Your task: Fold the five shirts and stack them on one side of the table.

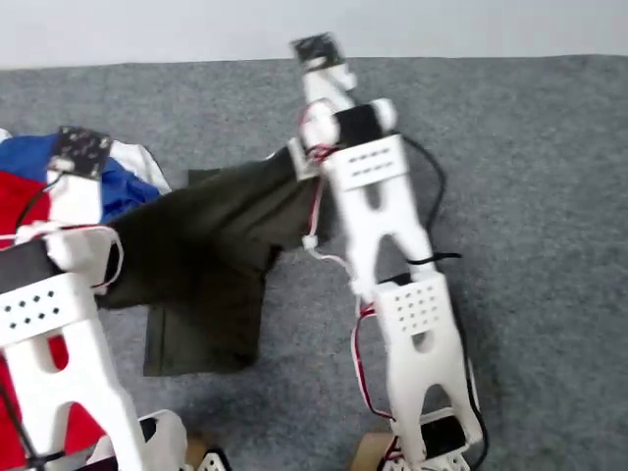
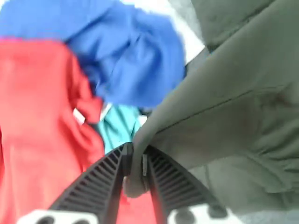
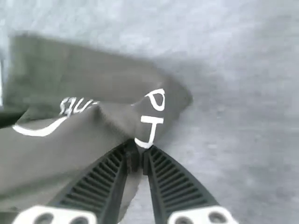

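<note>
Olive shirt [image 1: 206, 265], white lettering [image 3: 152, 116], left tool [image 2: 135, 158] and right tool [image 3: 138, 153] clamped on its fabric

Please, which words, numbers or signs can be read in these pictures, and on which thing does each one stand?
The white lettering on the dark olive fabric shirt, beside the right gripper: large "PH"; the smaller word creased and blurred, not readable.
On the pile of red, blue and teal shirts: no text seen.

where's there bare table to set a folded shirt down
Bare table lies wide open on the right arm's outer side, plus the far strip behind the olive shirt. The side with the shirt pile and left arm is crowded.
</note>
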{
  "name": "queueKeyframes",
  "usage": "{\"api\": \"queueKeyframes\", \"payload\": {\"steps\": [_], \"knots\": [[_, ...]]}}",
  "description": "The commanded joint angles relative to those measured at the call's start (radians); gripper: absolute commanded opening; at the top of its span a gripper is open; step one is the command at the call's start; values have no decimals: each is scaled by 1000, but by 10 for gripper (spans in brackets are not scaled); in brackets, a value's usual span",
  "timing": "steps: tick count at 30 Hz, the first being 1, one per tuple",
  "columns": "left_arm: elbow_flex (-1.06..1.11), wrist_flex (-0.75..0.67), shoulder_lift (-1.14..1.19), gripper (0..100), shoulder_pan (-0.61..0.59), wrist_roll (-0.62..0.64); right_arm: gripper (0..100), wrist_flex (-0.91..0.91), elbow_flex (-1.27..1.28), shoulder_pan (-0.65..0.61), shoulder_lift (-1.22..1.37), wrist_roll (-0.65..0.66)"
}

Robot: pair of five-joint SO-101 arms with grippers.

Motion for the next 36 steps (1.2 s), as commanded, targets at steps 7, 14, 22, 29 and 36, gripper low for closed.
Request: {"api": "queueKeyframes", "payload": {"steps": [7, 14, 22, 29, 36], "knots": [[-285, 9, -25, 3, 272, 104, 8, 44, -55, 147, -257, 112], [-538, 9, -25, 3, 365, 115, 8, 44, -18, 193, -440, 235], [-728, 52, -32, 3, 368, 110, 8, 42, 471, 222, -796, 247], [-800, 117, -110, 4, 370, 107, 8, 41, 950, 222, -1162, 298], [-800, 117, -236, 4, 439, 107, 8, 39, 1185, 223, -1432, 387]]}}
